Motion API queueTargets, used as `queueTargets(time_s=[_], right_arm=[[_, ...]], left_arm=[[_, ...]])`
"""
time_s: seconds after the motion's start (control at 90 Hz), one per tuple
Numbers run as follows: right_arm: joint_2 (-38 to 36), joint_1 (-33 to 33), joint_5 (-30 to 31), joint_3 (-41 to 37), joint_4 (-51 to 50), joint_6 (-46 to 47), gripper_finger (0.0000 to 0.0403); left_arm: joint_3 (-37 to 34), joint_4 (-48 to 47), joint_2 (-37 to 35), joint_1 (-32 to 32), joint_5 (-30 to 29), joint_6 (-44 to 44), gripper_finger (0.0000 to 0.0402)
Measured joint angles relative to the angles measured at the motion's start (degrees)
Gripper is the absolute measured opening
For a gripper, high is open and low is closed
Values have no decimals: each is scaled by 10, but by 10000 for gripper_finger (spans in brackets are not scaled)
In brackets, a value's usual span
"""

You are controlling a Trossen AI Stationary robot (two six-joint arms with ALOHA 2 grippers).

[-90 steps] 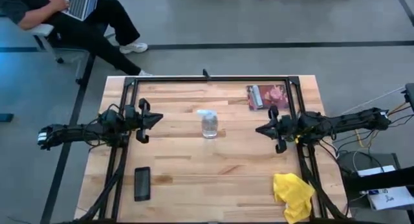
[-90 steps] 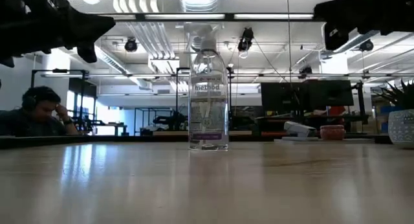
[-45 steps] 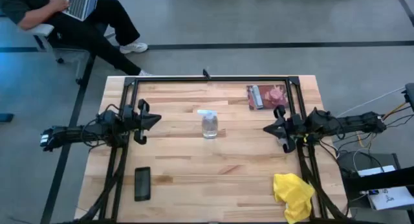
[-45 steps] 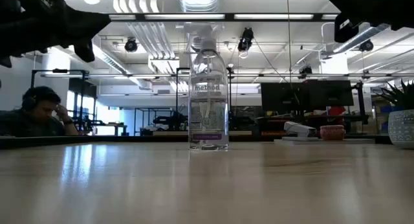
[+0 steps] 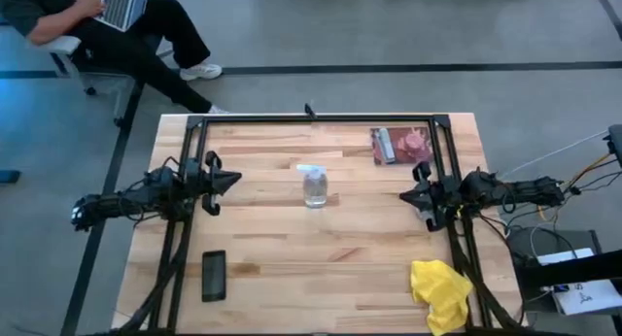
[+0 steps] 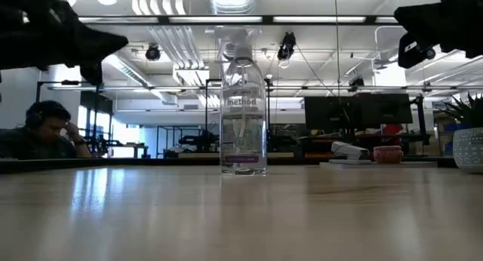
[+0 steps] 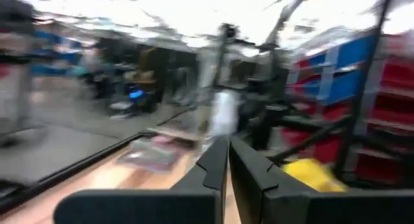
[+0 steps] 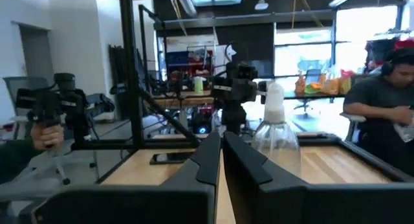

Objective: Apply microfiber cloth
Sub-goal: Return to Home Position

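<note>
The yellow microfiber cloth [image 5: 439, 293] lies crumpled on the table's near right corner; it also shows in the left wrist view [image 7: 313, 175]. The black phone [image 5: 213, 276] lies flat at the near left. My left gripper [image 5: 233, 181] hovers shut over the table's left side, pointing toward the middle. My right gripper [image 5: 403, 195] hovers shut over the right side, farther from the near edge than the cloth. Both are held high above the table in the low view, left gripper [image 6: 102, 48] and right gripper [image 6: 411, 46]. Neither touches anything.
A clear spray bottle [image 5: 314, 185] stands upright at the table's middle, between the two grippers. A pink package [image 5: 400, 145] lies at the far right. A black frame [image 5: 311, 119] runs along the far edge and both sides. A person sits beyond the far left corner.
My right gripper has drawn back toward the table's right edge, away from the spray bottle. My left gripper has drawn back a little toward the left edge. Cloth, phone and bottle have stayed where they were.
</note>
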Motion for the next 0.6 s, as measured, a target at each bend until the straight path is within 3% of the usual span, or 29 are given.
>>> queueTargets(time_s=[0.144, 0.6], right_arm=[[13, 0, -22, 0, -2, -10, 2], [35, 0, -24, 0, -3, -21, 2]], left_arm=[[0, -3, 0, -21, -30, 1, 0], [0, -8, 24, -57, -35, 24, 0]])
